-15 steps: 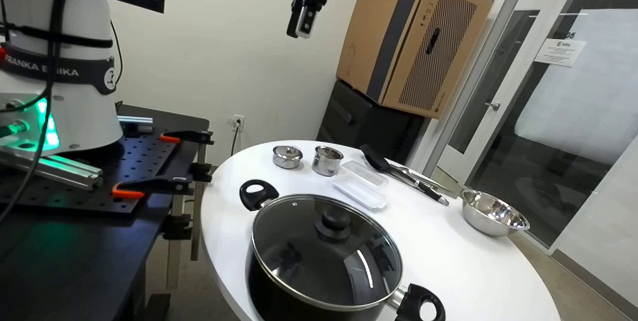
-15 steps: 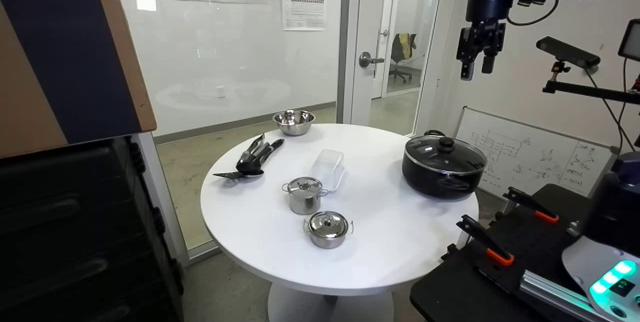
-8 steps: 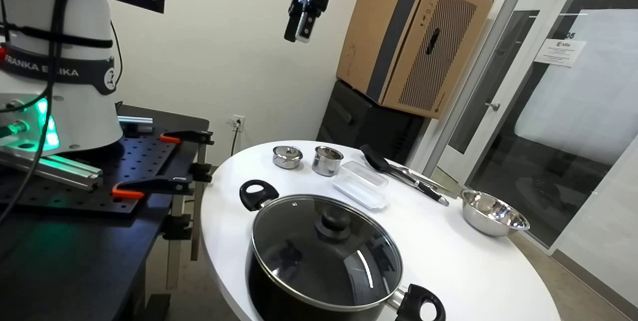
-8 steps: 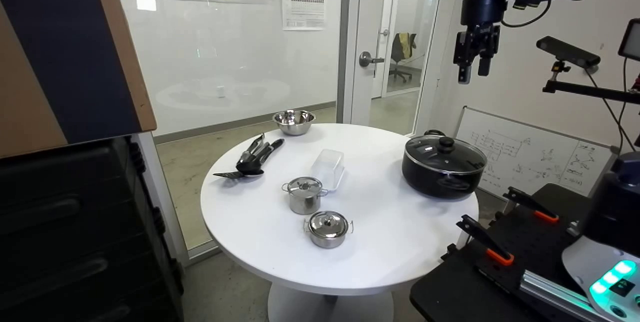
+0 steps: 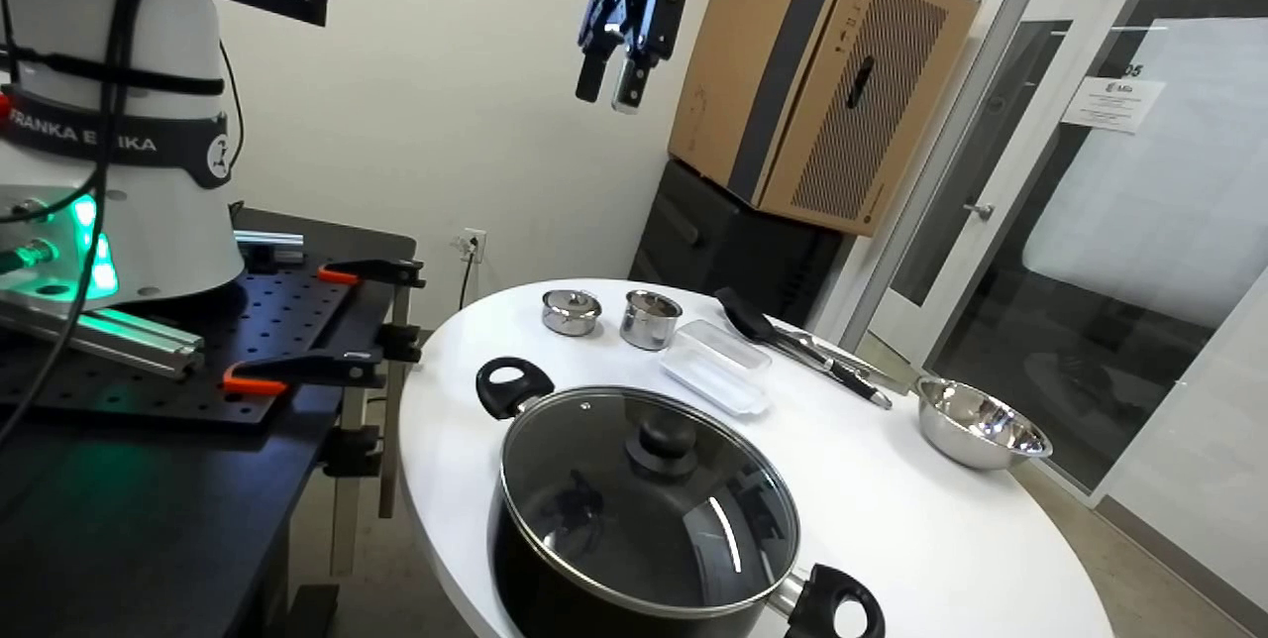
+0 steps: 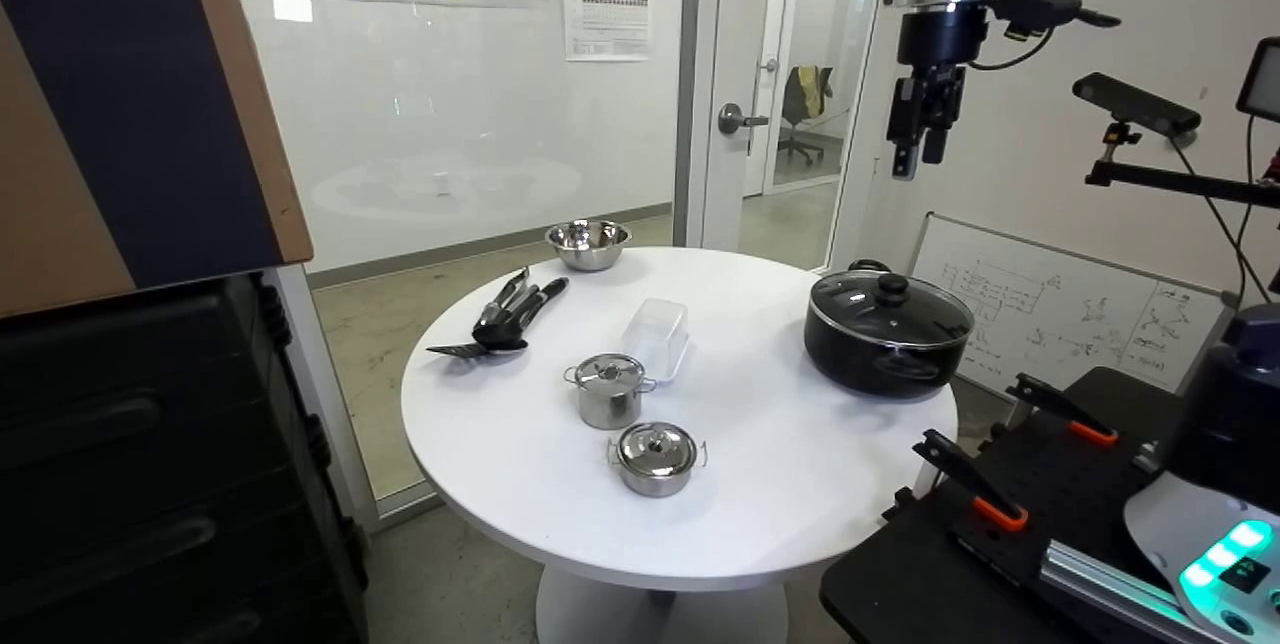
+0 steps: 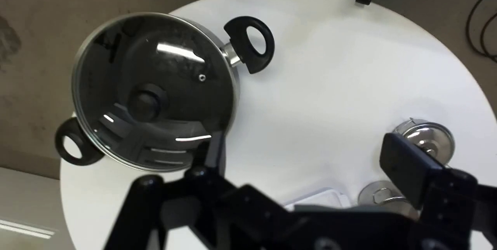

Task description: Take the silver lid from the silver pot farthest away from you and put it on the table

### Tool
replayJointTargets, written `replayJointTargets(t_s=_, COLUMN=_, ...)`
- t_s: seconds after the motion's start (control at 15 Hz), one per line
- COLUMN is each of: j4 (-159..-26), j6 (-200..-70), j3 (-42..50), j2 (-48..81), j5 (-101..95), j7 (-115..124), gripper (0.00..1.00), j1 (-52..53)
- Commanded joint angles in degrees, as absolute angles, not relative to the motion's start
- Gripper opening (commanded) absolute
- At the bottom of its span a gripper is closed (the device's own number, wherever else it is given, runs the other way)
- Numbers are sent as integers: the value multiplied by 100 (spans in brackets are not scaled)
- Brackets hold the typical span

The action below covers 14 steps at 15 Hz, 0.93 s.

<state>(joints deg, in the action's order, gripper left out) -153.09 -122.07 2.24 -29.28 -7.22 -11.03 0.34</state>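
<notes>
Silver lid (image 6: 611, 372) lies level, top face up, on the taller small silver pot (image 6: 611, 410), farther from the arm base (image 5: 168, 242) than the shorter pot (image 6: 656, 485). Round, so long axis undefined. In the wrist view the gripper (image 6: 919, 158) covers much of the taller pot; lid hard to make out there. Top detail unclear. Shiny grey metal with glints. Gripper jaws wide, well above the bench (image 6: 780, 484).

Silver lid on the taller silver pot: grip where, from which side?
Probably by the small raised handle at the middle of the silver lid, from straight above. The taller silver pot stands upright, lid face-up; the clear plastic container and shorter silver pot close by may crowd a side approach. Handle's exact shape too small to tell.
</notes>
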Motion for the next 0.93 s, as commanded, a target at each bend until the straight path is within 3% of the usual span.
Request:
replayJointTargets(t_s=0.0, j4=-15007, j6=-12637, j3=168, j2=-2071, j5=-418, j7=-1754, gripper=100, j1=586)
replayJointTargets(t_s=0.6, j4=-13114, j6=-12307, j3=-488, j2=507, j5=-490, j7=-2754, gripper=100, j1=1065)
replayJointTargets(t_s=0.8, j4=-12658, j6=-12082, j3=-581, j2=890, j5=-469, j7=-2830, gripper=100, j1=949)
replayJointTargets(t_s=0.87, j4=-13123, j6=-12396, j3=-628, j2=570, j5=-449, j7=-2667, gripper=100, j1=942)
